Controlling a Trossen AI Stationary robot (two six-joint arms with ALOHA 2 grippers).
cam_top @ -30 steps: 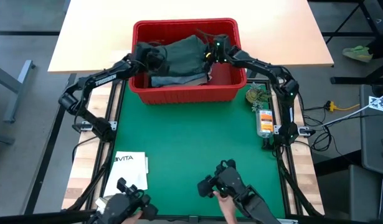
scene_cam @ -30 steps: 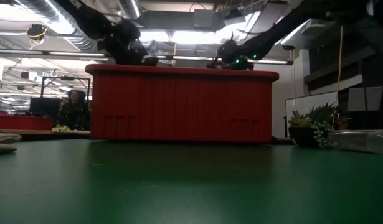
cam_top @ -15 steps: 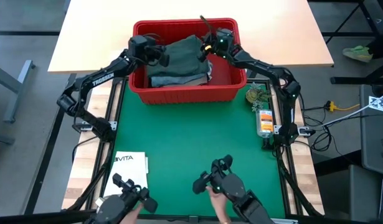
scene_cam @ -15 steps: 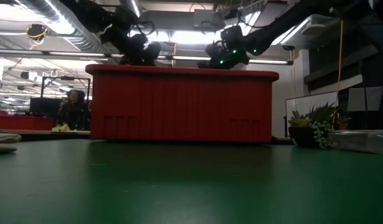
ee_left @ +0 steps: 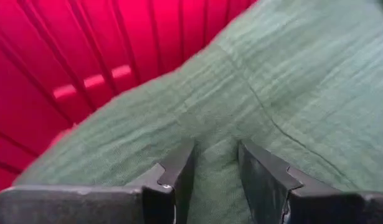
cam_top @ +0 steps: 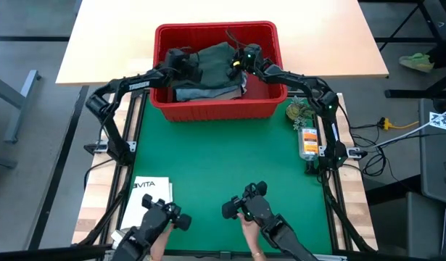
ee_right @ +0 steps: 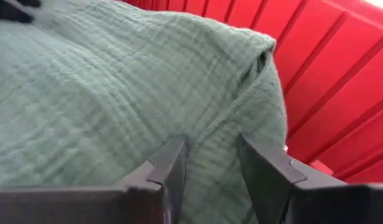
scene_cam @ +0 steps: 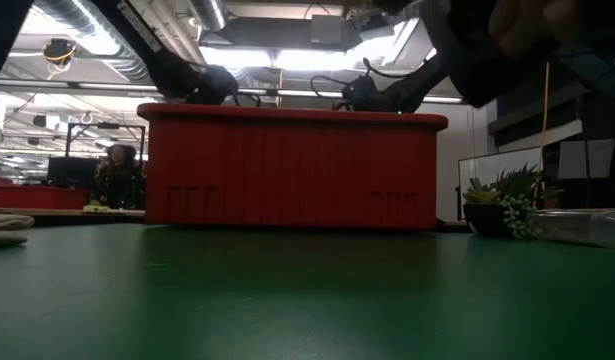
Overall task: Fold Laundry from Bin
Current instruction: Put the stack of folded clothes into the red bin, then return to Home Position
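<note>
Both arms have dipped back into the red bin point(cam_top: 215, 109) at the counter's far side: the left gripper point(ee_left: 214, 163) and right gripper point(ee_right: 210, 158), each open over the dark green piece point(cam_top: 214, 64), look poised to lift it out for folding.

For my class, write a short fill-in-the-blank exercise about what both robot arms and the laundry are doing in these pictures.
1. Both hands reach into the ____ bin.
2. The left hand and right hand are each open at the ____ garment.
3. The bin stands at the far end of the ____ mat.
4. Right of the bin sits a small potted ____.

Missing words: red; green; green; plant
</note>
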